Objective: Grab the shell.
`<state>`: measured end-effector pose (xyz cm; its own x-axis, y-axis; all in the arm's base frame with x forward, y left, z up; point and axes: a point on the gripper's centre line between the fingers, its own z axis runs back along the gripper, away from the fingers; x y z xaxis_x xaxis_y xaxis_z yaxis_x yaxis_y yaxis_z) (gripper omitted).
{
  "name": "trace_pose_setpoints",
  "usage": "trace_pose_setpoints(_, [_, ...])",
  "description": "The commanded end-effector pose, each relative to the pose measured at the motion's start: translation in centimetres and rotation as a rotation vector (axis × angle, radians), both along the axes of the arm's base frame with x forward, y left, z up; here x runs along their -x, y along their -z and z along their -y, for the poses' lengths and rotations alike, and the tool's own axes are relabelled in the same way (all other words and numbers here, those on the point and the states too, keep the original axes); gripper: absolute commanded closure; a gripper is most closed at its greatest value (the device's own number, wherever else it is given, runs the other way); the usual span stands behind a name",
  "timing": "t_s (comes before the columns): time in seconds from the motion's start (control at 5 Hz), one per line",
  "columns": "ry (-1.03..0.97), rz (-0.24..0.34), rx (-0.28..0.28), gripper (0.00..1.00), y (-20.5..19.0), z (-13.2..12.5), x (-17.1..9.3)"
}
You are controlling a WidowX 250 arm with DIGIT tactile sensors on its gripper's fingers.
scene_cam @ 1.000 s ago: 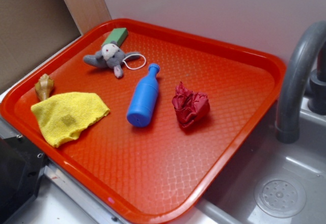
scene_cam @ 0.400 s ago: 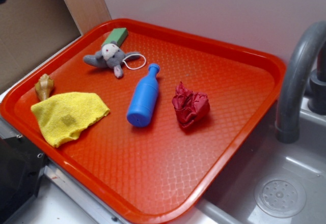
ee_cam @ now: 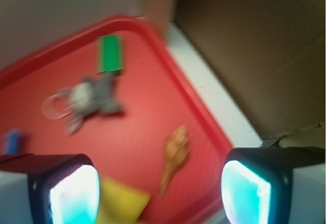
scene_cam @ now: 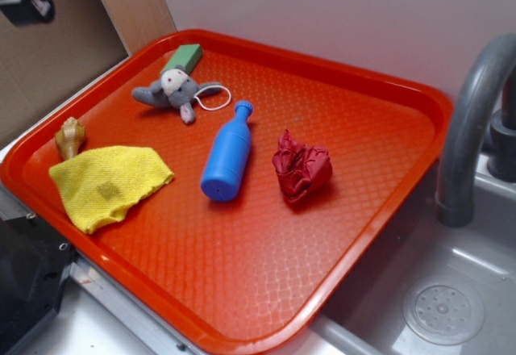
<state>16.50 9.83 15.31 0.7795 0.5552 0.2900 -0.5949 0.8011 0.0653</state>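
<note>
Gripper (ee_cam: 160,188) is held wide open w/ nothing in it, high over tray (scene_cam: 387,234) corner, above shell (ee_cam: 174,152), whose tip is pointed at the cloth (ee_cam: 119,206).

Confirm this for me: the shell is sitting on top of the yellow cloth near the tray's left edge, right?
Not quite. The shell lies directly on the tray, just beyond the yellow cloth, not on top of it. It is near the tray's left edge, as you said. The exterior view shows this most clearly.

Blue bottle (scene_cam: 227,152) beside red paper ball (scene_cam: 301,167)
</note>
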Motion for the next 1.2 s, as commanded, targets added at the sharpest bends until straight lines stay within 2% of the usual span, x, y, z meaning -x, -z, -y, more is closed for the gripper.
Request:
trace_pose_setpoints(0.0, [-0.048, -0.070, -0.021, 0.00, 4.8, -3.8, 0.0])
trace_pose_setpoints(0.2, [-0.042, -0.156, 0.022, 0.00, 7.1, -4.3, 0.4])
trace_pose_setpoints(0.4, [-0.019, -0.228, 0.085, 0.00, 9.1, -3.7, 1.2])
trace_pose_setpoints(0.8, [0.056, -0.234, 0.170, 0.00, 12.7, -1.3, 1.2])
trace_pose_setpoints(1.0, [0.098, -0.190, 0.184, 1.00, 14.2, -0.4, 0.6])
